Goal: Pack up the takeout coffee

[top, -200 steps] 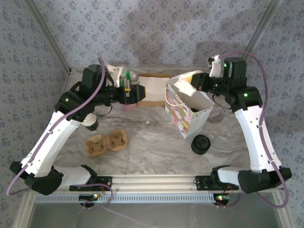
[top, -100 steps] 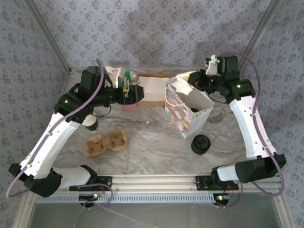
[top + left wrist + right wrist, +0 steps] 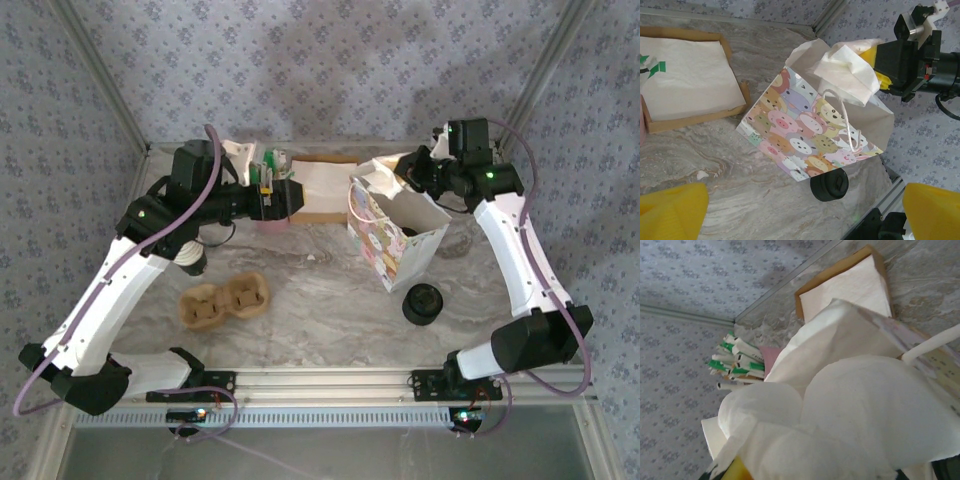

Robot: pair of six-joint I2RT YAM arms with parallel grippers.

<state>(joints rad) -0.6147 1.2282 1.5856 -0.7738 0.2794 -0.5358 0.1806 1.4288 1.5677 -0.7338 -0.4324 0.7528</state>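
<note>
— Item: takeout coffee point(image 3: 422, 303), location?
— Stood inside paper bag point(image 3: 385, 245), apart from all fingers; left fingers point(image 3: 670, 210) spread wide, right fingers point(image 3: 866, 51) clenched on napkin point(image 3: 850, 75) at bag's mouth

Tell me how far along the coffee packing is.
Done: the patterned bag stands open. In hand: the right gripper is shut on a white napkin at the bag's mouth; the left gripper is open and empty. Left: dropping the napkin in. The coffee is already inside.
</note>
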